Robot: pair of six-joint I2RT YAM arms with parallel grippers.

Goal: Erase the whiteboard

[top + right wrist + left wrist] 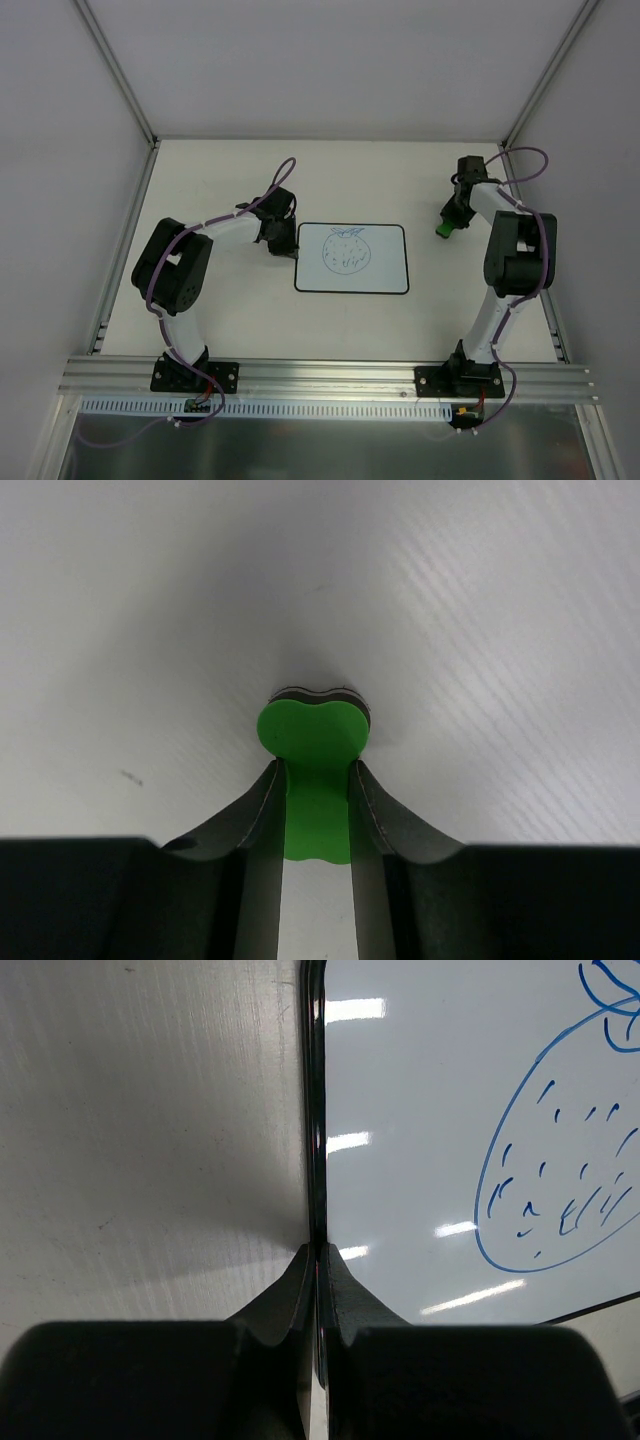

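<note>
Right pincer (318, 767) is clamped on the green eraser (313, 730), well right of the whiteboard (385, 275). Left pincer (318, 1252) is squeezed closed at the whiteboard's left edge.

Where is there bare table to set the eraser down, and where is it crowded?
Free: between whiteboard and back wall; between whiteboard and rail; between whiteboard and right arm. Crowded: whiteboard's left edge, at the left end effector.

A robotics lab test cell: a plain white table (250, 320) boxed in by white panel walls (60, 150) on aluminium struts (120, 70), the cabled left arm (175, 275) and right arm (515, 255) bolted to an extruded rail (330, 375) along the near edge.
</note>
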